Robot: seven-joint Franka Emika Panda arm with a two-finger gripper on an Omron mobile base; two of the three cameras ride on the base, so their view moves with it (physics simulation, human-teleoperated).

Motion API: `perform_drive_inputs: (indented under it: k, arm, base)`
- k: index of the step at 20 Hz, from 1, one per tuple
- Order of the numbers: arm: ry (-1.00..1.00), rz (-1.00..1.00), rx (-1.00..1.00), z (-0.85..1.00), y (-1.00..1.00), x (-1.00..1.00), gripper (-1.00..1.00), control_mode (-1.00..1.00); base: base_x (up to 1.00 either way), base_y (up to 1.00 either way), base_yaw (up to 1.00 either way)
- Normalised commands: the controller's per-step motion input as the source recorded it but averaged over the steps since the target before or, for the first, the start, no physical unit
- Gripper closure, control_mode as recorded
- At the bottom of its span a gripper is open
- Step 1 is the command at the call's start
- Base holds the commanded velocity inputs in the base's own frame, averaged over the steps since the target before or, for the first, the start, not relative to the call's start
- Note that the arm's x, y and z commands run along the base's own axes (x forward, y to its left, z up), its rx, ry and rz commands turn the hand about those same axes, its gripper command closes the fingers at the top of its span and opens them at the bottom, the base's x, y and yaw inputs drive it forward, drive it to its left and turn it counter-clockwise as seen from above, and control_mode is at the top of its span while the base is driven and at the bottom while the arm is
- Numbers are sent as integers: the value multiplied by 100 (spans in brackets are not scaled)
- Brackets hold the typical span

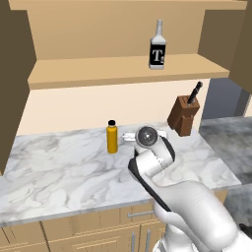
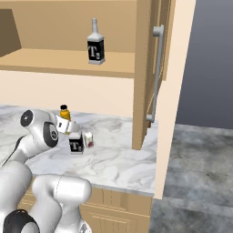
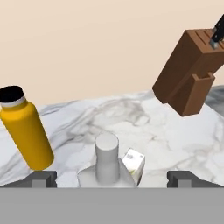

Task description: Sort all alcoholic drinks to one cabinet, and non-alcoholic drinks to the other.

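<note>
Hovering over a marble surface [image 1: 59, 167], the robot's claw [image 3: 112, 178] stands spread wide, its two fingertips [image 3: 41, 178] flanking the neck of a "T" bottle [image 2: 76, 144] without touching it. That bottle stands upright on the surface; in the hand view its pale neck and shoulders rise between the tips, with a small white carton [image 3: 134, 162] just beside it at about 2 o'clock.

An orange bottle [image 1: 112, 138] with a black cap stands on the surface near the back wall, at 9 o'clock from the claw in the left base view and at 10 o'clock in the hand view, apart from the "T" bottle.

A second "T" bottle [image 1: 157, 47] stands upright on the long shelf of the wide cabinet [image 1: 118, 71], its doors open, at 12 o'clock above the claw.

A brown knife block [image 1: 184, 115] holding one black-handled knife sits at 2 o'clock on the surface.

In the right base view, the wide cabinet's open right door with its grey bar handle [image 2: 156, 73] hangs at 3 o'clock from the shelf bottle.
</note>
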Motion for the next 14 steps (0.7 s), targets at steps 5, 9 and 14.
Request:
perform_drive_inputs:
  k: [5, 9, 14]
  arm:
    - [0, 0, 0, -33, 0, 21, -100, -100]
    - [0, 0, 0, -22, -9, 14, -100, -100]
    - [0, 0, 0, -12, -10, 15, -100, -100]
  base:
    - [0, 0, 0]
    - [0, 0, 0]
    - [0, 0, 0]
